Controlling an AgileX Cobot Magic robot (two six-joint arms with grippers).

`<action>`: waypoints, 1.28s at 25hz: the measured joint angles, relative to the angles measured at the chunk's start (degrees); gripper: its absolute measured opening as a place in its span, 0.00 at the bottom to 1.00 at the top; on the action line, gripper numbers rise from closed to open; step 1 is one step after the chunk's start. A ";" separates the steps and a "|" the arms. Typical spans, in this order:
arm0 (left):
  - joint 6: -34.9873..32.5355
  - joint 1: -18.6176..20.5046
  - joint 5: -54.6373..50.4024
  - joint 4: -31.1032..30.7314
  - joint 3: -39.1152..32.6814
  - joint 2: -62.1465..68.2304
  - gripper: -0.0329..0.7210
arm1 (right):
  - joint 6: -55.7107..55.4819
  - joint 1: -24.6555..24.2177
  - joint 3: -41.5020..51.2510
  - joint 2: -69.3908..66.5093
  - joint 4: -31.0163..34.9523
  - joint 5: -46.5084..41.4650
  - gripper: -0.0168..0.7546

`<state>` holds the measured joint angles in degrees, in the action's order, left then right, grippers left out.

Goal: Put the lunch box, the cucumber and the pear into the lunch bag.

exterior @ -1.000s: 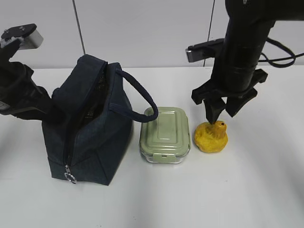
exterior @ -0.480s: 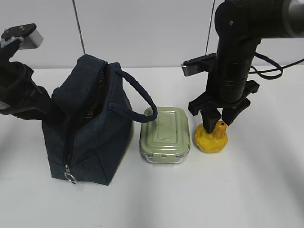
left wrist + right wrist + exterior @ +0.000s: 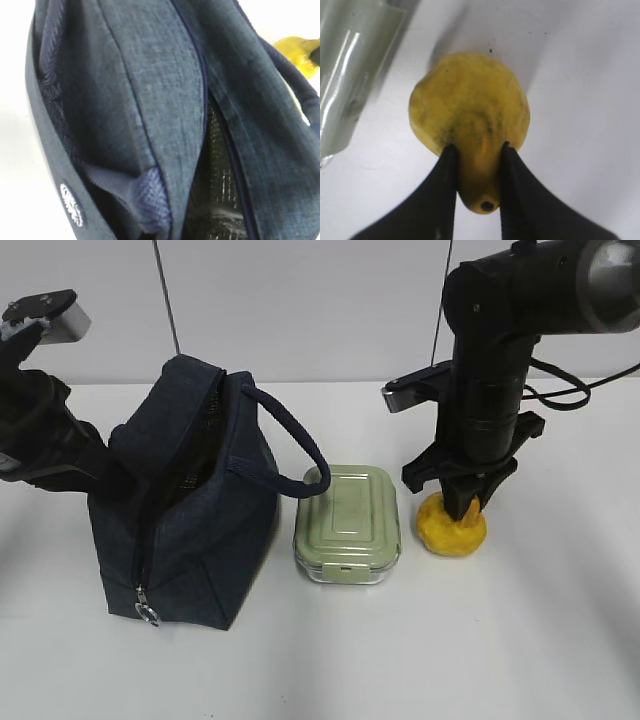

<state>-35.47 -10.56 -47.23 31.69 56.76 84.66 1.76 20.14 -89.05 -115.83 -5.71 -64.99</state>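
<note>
The yellow-orange pear [image 3: 452, 530] sits on the white table, right of the lunch box [image 3: 348, 520] with its sage-green lid. My right gripper [image 3: 465, 505] comes down from above. In the right wrist view the gripper [image 3: 478, 160] is shut on the pear's [image 3: 470, 100] stubby top, with a black finger pressed against each side. The navy lunch bag [image 3: 190, 530] stands at the left with its top unzipped. My left gripper [image 3: 108, 452] is at the bag's upper left edge, its fingers hidden by bunched fabric [image 3: 150, 200]. The cucumber is out of view.
The bag's loop handle [image 3: 300, 445] arches over toward the lunch box's back left corner. The zipper ring pull [image 3: 148, 615] hangs at the bag's front bottom. The bag's dark shiny lining [image 3: 215, 190] shows through the opening. A corner of the lunch box [image 3: 345, 75] lies left of the pear.
My right gripper has come down over the pear and closed its fingers onto the pear's top. The left arm, bag and lunch box have not moved.
</note>
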 joint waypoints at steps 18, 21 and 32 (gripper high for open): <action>0.00 0.00 0.30 -0.05 0.00 0.00 0.04 | 5.41 14.74 -10.81 14.69 10.22 4.25 0.22; 0.00 0.00 0.30 -0.08 0.00 0.00 0.04 | 5.80 17.44 -14.89 12.68 10.49 4.65 0.22; 0.00 0.00 0.25 -0.20 0.00 0.00 0.04 | 7.52 19.56 -21.50 3.35 13.35 4.90 0.22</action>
<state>-35.47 -10.56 -46.98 31.49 56.76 84.66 9.28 39.70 -110.56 -112.48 7.63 -60.09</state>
